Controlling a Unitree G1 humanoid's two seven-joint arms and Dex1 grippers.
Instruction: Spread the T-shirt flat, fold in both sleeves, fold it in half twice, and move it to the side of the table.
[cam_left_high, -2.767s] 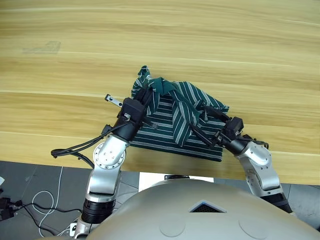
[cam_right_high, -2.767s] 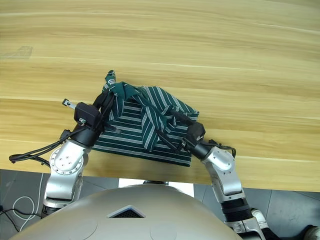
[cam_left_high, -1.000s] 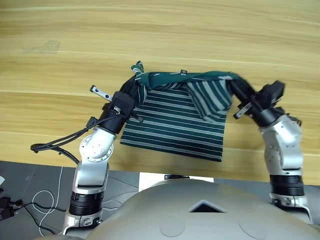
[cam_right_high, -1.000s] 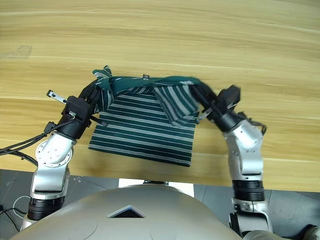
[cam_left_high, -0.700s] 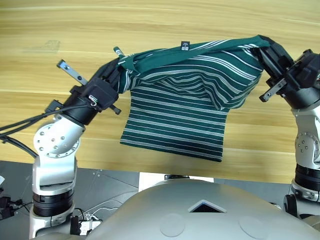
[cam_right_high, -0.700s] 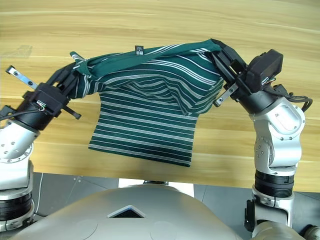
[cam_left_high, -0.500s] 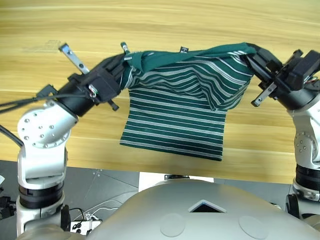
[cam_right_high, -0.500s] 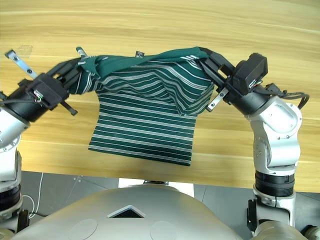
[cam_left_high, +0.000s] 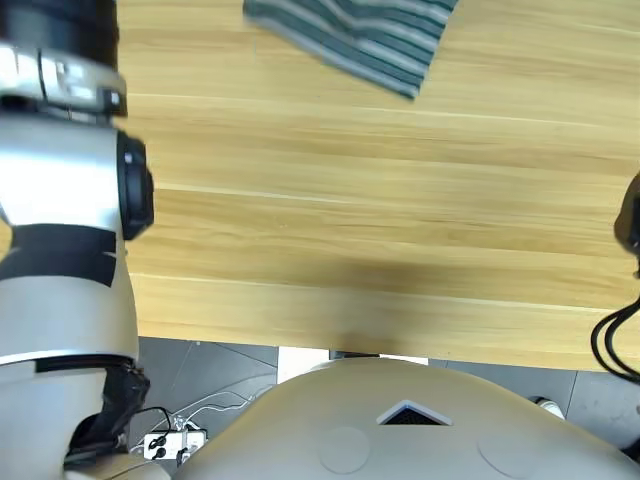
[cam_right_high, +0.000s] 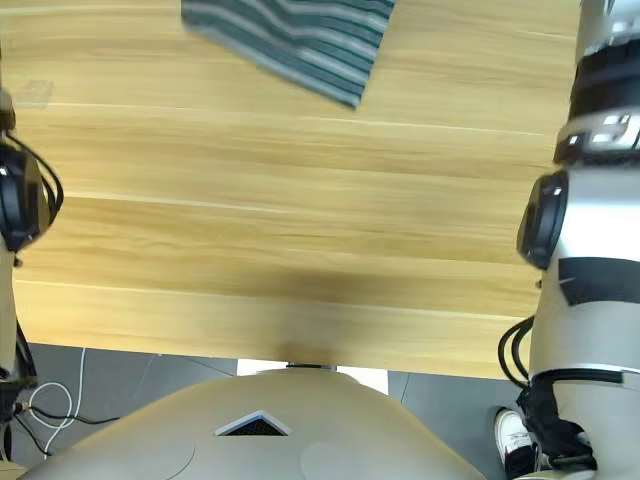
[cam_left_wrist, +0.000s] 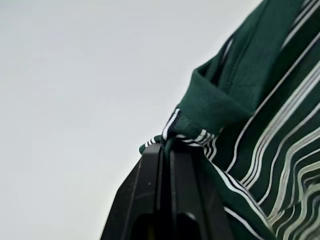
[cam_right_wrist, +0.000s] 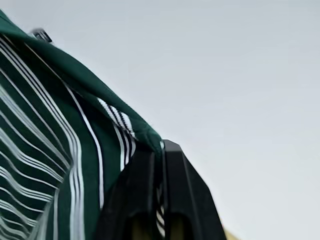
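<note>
Hanging over the far part of the table, the T-shirt is clamped at two bunched edges, one in the left gripper, one in the right gripper; each bite takes only a small bunch of cloth, so a hard shake could slip one side free
</note>
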